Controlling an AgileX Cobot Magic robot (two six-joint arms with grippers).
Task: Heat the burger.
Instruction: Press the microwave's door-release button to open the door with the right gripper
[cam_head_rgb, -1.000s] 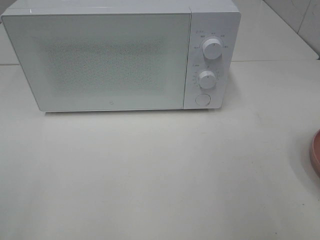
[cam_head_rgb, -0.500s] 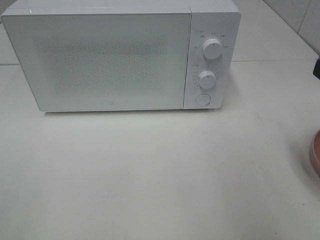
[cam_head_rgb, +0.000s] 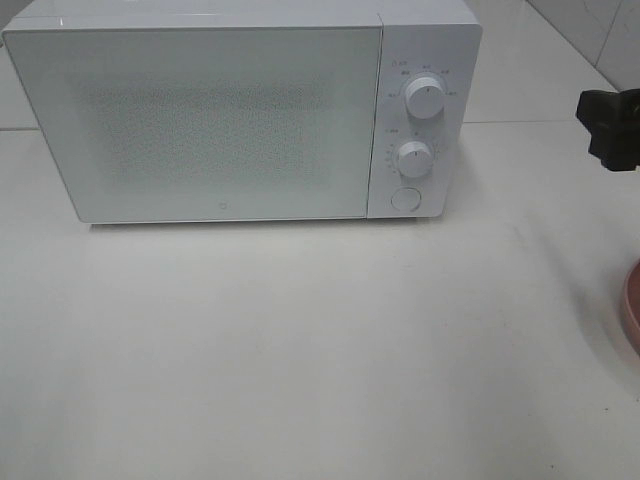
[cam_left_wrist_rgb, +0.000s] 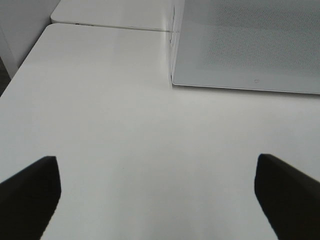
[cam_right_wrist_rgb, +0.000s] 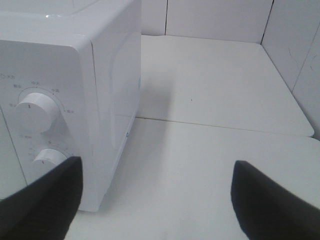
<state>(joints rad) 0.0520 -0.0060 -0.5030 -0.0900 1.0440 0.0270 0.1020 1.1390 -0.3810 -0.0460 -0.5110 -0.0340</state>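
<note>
The burger is out of view in every frame. The white microwave (cam_head_rgb: 230, 120) stands at the back of the table with its door shut. My right gripper (cam_head_rgb: 603, 127) shows as a dark shape at the right edge of the high view, to the right of the microwave. In the right wrist view it (cam_right_wrist_rgb: 155, 200) is open with nothing between its fingers, facing the bare table just right of the microwave. My left gripper (cam_left_wrist_rgb: 157, 200) is open and empty over the bare table, near the lower left corner of the microwave door (cam_left_wrist_rgb: 250, 45).
Two white knobs (cam_head_rgb: 425, 100) (cam_head_rgb: 413, 158) and a round button (cam_head_rgb: 404, 198) sit on the microwave's right panel. The rim of a pink plate (cam_head_rgb: 632, 310) pokes in at the right edge. Tiled walls (cam_right_wrist_rgb: 215, 17) close off the back.
My right gripper has come into the high view from the right edge and moved left toward the microwave. Nothing else has moved.
</note>
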